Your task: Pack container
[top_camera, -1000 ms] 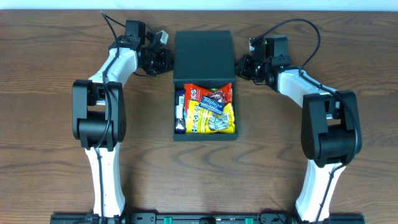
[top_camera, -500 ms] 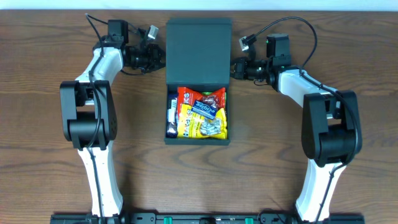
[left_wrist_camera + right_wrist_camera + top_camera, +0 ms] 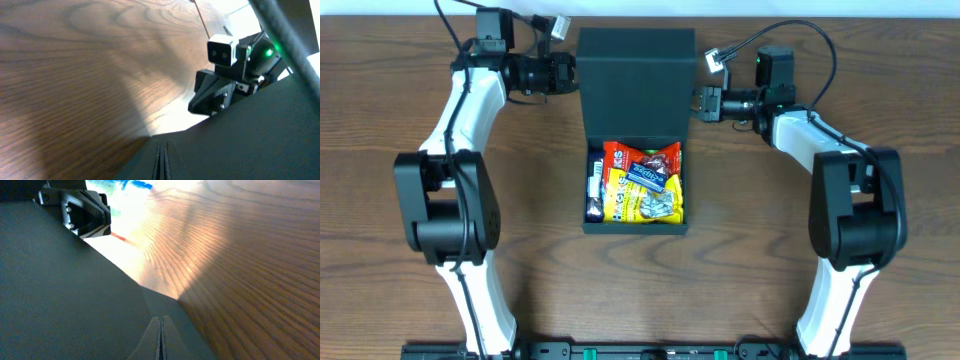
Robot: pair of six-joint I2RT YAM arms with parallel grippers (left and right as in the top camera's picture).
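The dark teal container [image 3: 634, 228] sits mid-table, open, with snack packets inside: a yellow one [image 3: 642, 206], a red one [image 3: 618, 157] and a blue one [image 3: 652, 177]. Its flap lid [image 3: 636, 80] stands raised behind the opening. My left gripper [image 3: 571, 75] is shut on the lid's left edge. My right gripper [image 3: 701, 103] is shut on its right edge. In the left wrist view the closed fingers [image 3: 162, 160] lie against the dark lid [image 3: 250, 140]. In the right wrist view the closed fingers [image 3: 160, 340] lie on the lid [image 3: 65, 290].
Bare wooden table [image 3: 400, 250] surrounds the box. The table's far edge runs just behind both grippers. Each wrist view shows the opposite gripper across the lid, in the left wrist view [image 3: 215, 97] and in the right wrist view [image 3: 82, 212].
The lid has risen and looks larger from overhead. Both grippers moved up and back with it; the left went further left. The box shifted slightly left.
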